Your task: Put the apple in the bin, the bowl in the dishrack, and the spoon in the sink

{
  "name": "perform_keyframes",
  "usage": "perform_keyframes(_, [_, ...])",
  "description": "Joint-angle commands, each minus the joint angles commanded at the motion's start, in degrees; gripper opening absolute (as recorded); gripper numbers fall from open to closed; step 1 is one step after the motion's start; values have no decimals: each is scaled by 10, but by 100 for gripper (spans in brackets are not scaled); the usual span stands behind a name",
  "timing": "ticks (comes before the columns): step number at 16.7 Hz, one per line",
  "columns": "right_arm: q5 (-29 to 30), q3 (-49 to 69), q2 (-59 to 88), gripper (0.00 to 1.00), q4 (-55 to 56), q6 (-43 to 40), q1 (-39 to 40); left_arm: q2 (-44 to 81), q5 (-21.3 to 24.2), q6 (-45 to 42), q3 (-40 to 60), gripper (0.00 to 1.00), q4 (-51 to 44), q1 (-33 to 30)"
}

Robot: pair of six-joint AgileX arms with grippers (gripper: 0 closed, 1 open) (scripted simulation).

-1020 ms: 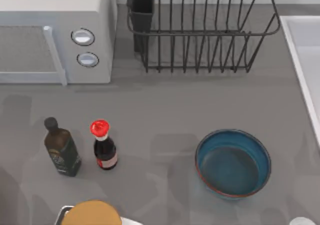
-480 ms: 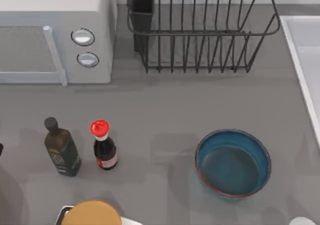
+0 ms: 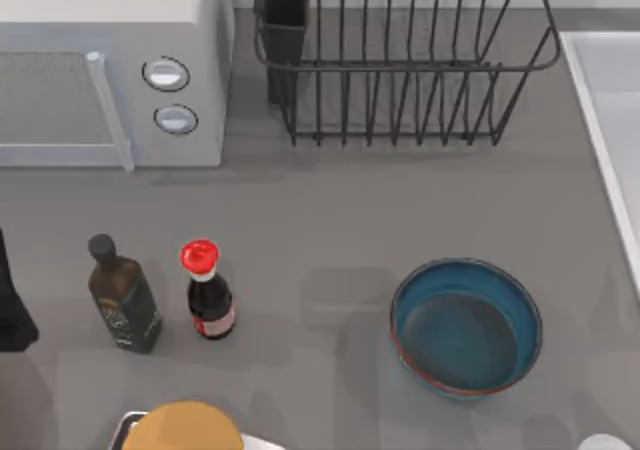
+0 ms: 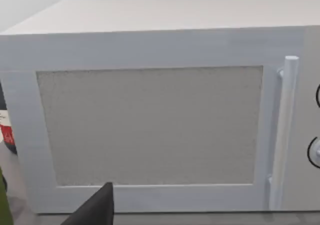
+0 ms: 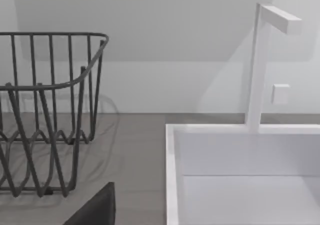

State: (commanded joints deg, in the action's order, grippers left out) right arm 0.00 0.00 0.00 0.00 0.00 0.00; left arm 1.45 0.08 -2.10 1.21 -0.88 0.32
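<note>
Blue-teal bowl (image 3: 466,327) upright on grey table (image 3: 330,220), 6 o'clock of dishrack (image 3: 400,60); sink (image 3: 610,120) at 3 o'clock edge. Left arm (image 3: 12,300) at 9 o'clock edge; finger opening cannot be told.

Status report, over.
Left arm at table's left edge, holding nothing visible. Wide blue-teal bowl upright on table, untouched. Black wire dishrack behind it, path open.
</note>
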Motion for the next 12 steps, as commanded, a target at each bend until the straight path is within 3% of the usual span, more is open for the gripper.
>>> perform_keyframes(8, [0,0,0,100,0,0,0,-15,-1,21,-12,100,9,-3])
perform_keyframes(12, [0,59,62,100,-56,23,23,-15,-1,21,-12,100,9,-3])
